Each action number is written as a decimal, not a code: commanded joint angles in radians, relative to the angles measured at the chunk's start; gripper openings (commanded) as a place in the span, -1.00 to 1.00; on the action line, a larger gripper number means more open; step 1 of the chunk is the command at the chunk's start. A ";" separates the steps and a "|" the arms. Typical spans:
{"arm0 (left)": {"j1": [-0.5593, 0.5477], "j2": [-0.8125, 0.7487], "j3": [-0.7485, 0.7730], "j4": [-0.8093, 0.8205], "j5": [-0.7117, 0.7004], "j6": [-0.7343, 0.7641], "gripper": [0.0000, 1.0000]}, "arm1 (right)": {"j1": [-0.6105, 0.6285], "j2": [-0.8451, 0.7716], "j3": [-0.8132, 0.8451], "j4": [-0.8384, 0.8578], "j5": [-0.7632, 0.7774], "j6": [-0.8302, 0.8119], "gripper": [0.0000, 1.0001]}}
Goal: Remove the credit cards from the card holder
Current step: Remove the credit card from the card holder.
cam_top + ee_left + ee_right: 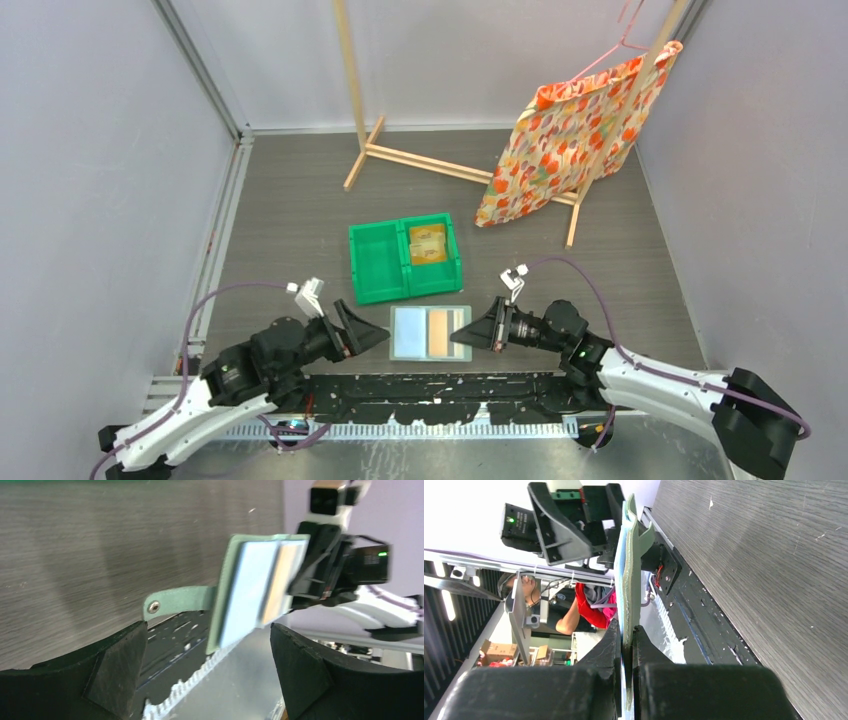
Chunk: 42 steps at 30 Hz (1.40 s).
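Three pale walls (100, 150), grey woodgrain table (290, 210)

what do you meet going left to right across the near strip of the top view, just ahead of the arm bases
left gripper → card holder, open with cards showing → right gripper

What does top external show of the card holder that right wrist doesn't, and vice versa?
Only top external: the card holder's open face, light blue card beside tan card, and more cards in the green bin. Only right wrist: the right end effector shut on the holder's edge. Both: the left end effector close by.
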 commanded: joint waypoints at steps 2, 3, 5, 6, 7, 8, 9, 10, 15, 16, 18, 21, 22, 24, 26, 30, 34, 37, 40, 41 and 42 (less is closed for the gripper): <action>0.001 0.089 -0.086 0.175 0.101 -0.001 0.89 | 0.000 0.016 0.013 0.058 -0.012 -0.005 -0.98; 0.001 0.107 -0.112 0.232 0.118 -0.002 0.89 | 0.000 0.016 0.014 0.060 -0.010 -0.001 -0.98; 0.001 0.149 -0.162 0.397 0.174 -0.016 0.90 | 0.000 0.015 0.021 0.062 -0.013 0.004 -0.98; 0.001 0.172 -0.186 0.474 0.194 -0.029 0.88 | 0.000 0.015 0.026 0.061 -0.016 0.004 -0.98; 0.001 0.199 -0.206 0.534 0.207 -0.039 0.84 | 0.000 0.015 0.028 0.059 -0.018 0.004 -0.98; 0.002 0.229 -0.215 0.583 0.214 -0.047 0.78 | 0.000 0.016 0.031 0.055 -0.018 0.003 -0.98; 0.001 0.248 -0.223 0.627 0.217 -0.051 0.68 | 0.000 0.019 0.032 0.053 -0.019 0.002 -0.98; 0.001 0.267 -0.228 0.666 0.221 -0.052 0.61 | 0.000 0.020 0.031 0.050 -0.018 -0.001 -0.98; 0.001 0.326 -0.231 0.801 0.225 -0.046 0.11 | 0.000 0.056 0.055 -0.005 -0.024 -0.013 -0.98; 0.001 0.334 -0.229 0.813 0.226 -0.045 -0.02 | 0.000 0.071 0.066 -0.040 -0.030 -0.018 -0.98; 0.001 0.350 -0.231 0.831 0.227 -0.048 -0.30 | 0.001 0.108 0.069 -0.008 -0.043 -0.005 -0.98; 0.002 0.362 -0.229 0.836 0.225 -0.050 -0.61 | 0.000 0.165 0.064 0.045 -0.044 0.010 -0.98; 0.002 0.362 -0.228 0.831 0.226 -0.049 -0.71 | -0.001 0.179 0.063 0.053 -0.044 0.012 -0.98; 0.001 0.359 -0.227 0.817 0.222 -0.052 -0.82 | 0.000 0.198 0.063 0.073 -0.042 0.017 -0.98; 0.001 0.347 -0.226 0.782 0.212 -0.054 -0.97 | 0.000 0.207 0.065 0.078 -0.044 0.019 -0.98; 0.002 0.292 -0.216 0.687 0.182 -0.051 -0.99 | -0.001 0.181 0.072 0.019 -0.042 0.017 -0.95; 0.001 0.176 -0.194 0.527 0.111 -0.035 -0.99 | -0.003 0.070 0.146 -0.339 -0.005 -0.075 0.01; 0.001 0.087 -0.180 0.411 0.061 -0.029 -0.99 | -0.003 -0.054 0.212 -0.623 0.079 -0.153 0.14; 0.003 0.021 -0.179 0.349 0.053 -0.034 -0.99 | -0.004 -0.168 0.245 -0.770 0.118 -0.172 0.13; 0.003 0.007 -0.181 0.340 0.054 -0.037 -0.99 | -0.003 -0.184 0.257 -0.785 0.122 -0.172 0.11; 0.004 -0.005 -0.184 0.337 0.054 -0.040 -0.99 | -0.004 -0.190 0.269 -0.789 0.121 -0.173 0.09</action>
